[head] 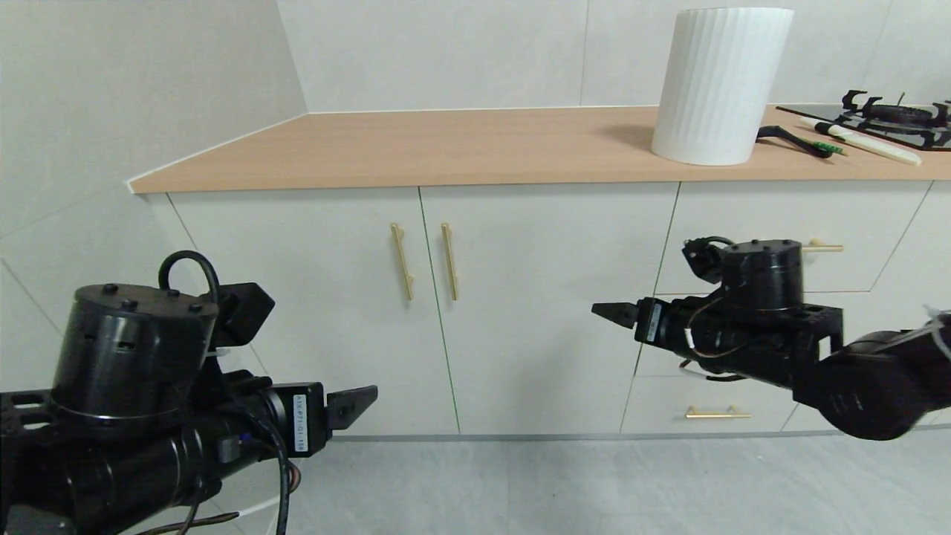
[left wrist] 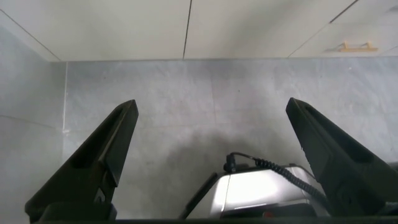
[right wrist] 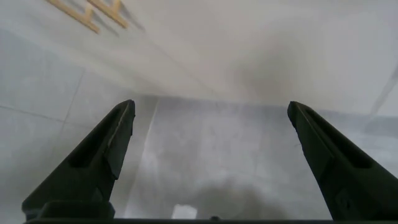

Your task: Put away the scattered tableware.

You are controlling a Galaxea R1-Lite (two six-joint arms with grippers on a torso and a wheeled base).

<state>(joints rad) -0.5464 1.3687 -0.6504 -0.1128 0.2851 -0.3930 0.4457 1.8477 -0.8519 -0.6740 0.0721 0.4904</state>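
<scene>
On the wooden counter (head: 461,148), at its far right, lie a black-handled utensil (head: 793,139) and a white-handled knife (head: 865,142), beside a tall white ribbed container (head: 719,83). My left gripper (head: 355,406) hangs low in front of the cabinets, fingers (left wrist: 102,158) spread wide and empty over the grey floor. Farther right, below the counter, my right gripper (head: 613,312) is held in front of the drawers, its fingers (right wrist: 102,155) also wide apart with nothing between them. Both grippers are well below the counter top.
White cabinet doors with two gold handles (head: 425,261) stand under the counter. Drawers with gold pulls (head: 717,412) are at the right. A black gas hob (head: 895,117) sits on the counter's far right end. A tiled wall closes the left side.
</scene>
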